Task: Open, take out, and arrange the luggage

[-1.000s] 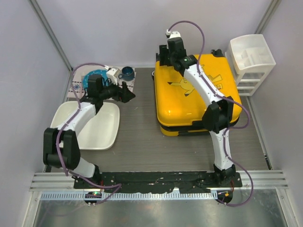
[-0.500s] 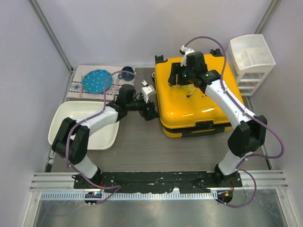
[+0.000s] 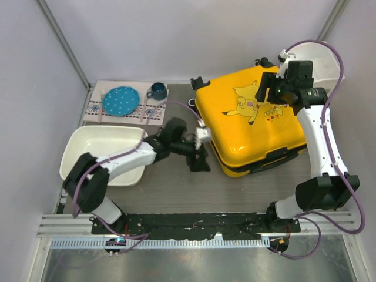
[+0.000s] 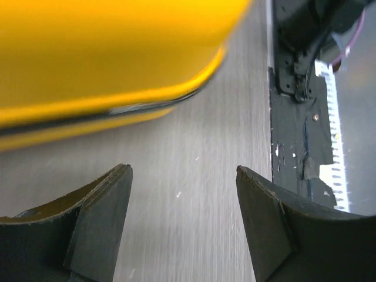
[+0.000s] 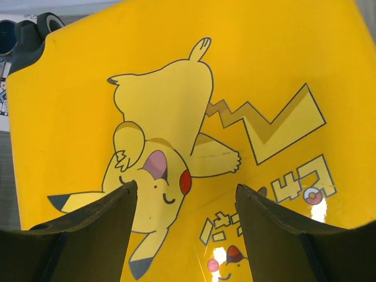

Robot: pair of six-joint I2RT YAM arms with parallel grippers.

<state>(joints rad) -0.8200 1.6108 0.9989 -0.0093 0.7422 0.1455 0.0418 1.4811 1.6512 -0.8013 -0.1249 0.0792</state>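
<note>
The luggage (image 3: pixel 252 126) is a yellow hard-shell case with a cartoon print. It lies flat and closed at the right of the table, turned askew, its black wheels (image 3: pixel 198 83) at the far side. My left gripper (image 3: pixel 198 158) hovers low over the table beside the case's near-left corner, open. In the left wrist view the yellow shell (image 4: pixel 106 59) fills the top and bare table shows between the fingers (image 4: pixel 106 211). My right gripper (image 3: pixel 273 89) hangs open above the lid's far right part. The right wrist view looks down on the printed lid (image 5: pixel 176 88).
A white tray (image 3: pixel 100 147) lies at the left under my left arm. Behind it a placemat (image 3: pixel 94 110) carries a blue plate (image 3: pixel 121 100) and a blue cup (image 3: pixel 157 91). A white drawer unit (image 3: pixel 329 67) stands at the far right. The black base rail (image 3: pixel 205 222) runs along the near edge.
The luggage has turned and slid right and nearer. My left arm swung from the placemat to the case's near-left corner. My right gripper moved from the lid's far left to its far right.
</note>
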